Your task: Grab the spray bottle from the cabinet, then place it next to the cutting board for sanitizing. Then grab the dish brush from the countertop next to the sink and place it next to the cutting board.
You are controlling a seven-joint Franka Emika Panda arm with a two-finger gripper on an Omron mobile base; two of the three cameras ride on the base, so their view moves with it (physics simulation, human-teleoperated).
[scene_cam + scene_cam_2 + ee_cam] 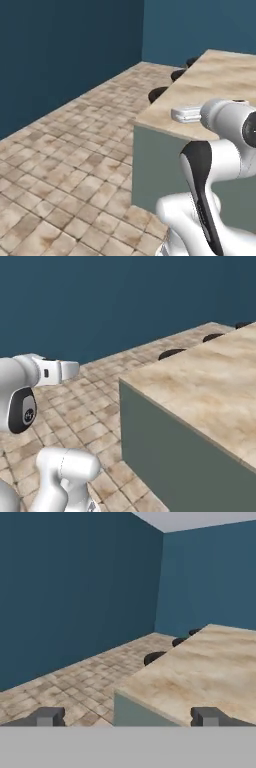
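Observation:
My gripper [127, 717] stands open, its two dark fingertips [47, 716] wide apart with nothing between them. It points level over the near corner of a beige-topped island toward a blue wall. The white hand [187, 114] hangs just short of that corner of the island, and it juts out to the right of the arm [60, 370] in the right base view. The spray bottle, the cabinet, the cutting board, the dish brush and the sink are out of view.
A kitchen island [220, 80] [210, 381] [200, 667] with a stone top and grey-green sides stands ahead on the right. Dark round stools [158, 94] [171, 354] [154, 657] line its far side. Tiled floor [75, 150] runs left to the blue walls.

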